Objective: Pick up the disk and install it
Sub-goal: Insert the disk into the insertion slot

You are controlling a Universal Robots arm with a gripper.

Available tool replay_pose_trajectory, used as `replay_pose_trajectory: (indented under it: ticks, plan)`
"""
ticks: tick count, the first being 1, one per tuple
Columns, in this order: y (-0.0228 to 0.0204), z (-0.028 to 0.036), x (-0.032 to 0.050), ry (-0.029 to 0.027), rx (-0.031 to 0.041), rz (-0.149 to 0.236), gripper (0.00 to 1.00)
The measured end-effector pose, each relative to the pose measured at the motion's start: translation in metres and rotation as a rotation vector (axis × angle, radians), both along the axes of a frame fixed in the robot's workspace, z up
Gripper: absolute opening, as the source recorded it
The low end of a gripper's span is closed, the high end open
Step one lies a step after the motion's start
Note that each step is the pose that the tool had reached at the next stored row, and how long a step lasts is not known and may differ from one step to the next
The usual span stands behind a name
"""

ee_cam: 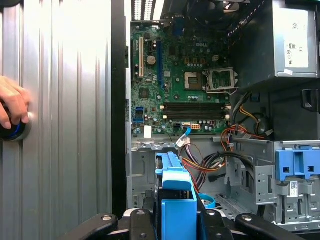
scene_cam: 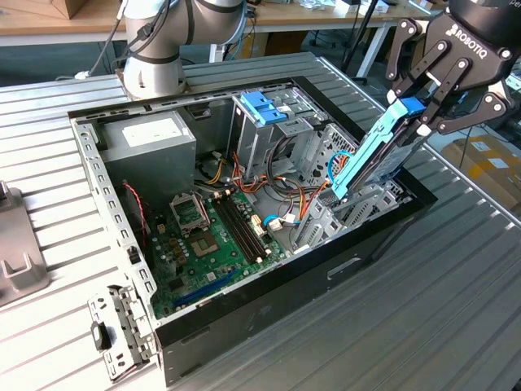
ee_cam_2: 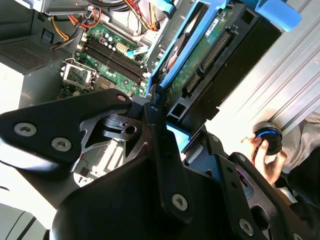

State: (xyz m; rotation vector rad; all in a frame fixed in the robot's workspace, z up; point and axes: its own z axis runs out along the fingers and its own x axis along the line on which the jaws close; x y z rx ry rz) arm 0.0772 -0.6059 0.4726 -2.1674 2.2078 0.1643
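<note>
Gripper (scene_cam: 417,114): clamped on the disk (scene_cam: 384,153), exterior view's upper right.
Handling: stiff, dense and shock-sensitive, I judge; grasp its long edges.

Brightly, evenly lit from overhead, with soft shadows inside the computer case (scene_cam: 269,318) and blown-out white glare on the ribbed worktop (ee_cam_2: 295,65) in the second wrist view.

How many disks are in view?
1: the disk, held by the gripper, tilted above the open case at the exterior view's right. Others may be hidden in the drive cage.
</note>
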Motion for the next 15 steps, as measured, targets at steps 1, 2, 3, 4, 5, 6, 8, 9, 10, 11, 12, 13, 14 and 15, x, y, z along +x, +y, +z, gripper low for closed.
replay_pose_trajectory:
  ticks: [1, 2, 3, 4, 5, 6, 8, 9, 10, 11, 12, 13, 14, 15]
  plan:
    - [0.0, -0.0001, 0.0, 0.0, 0.0, 0.0, 0.37]
    - [0.0, -0.0003, -0.0001, 0.0, 0.0, 0.0, 0.37]
    - [0.0, -0.0003, -0.0001, 0.0, 0.0, 0.0, 0.37]
    - [0.0, -0.0005, -0.0001, 0.0, 0.0, 0.0, 0.37]
    - [0.0, -0.0008, -0.0002, 0.0, 0.0, 0.0, 0.37]
    - [0.0, -0.0011, -0.0002, 0.0001, 0.0, 0.0, 0.37]
    - [0.0, -0.0017, -0.0002, 0.0, 0.0, 0.0, 0.37]
    - [0.0, -0.0018, -0.0002, 0.0, 0.0, 0.0, 0.37]
    - [0.0, -0.0021, -0.0002, 0.0, 0.0, 0.0, 0.37]
    - [0.0, -0.0022, -0.0002, 0.0, -0.0001, 0.0, 0.37]
    - [0.0, -0.0026, -0.0002, 0.0, 0.0, 0.0, 0.37]
    - [0.0, -0.0027, -0.0002, 0.0, 0.0, 0.0, 0.37]
    - [0.0, -0.0029, -0.0002, 0.0, 0.0, 0.0, 0.37]
    - [0.0, -0.0032, -0.0002, 0.0, 0.0, 0.0, 0.37]
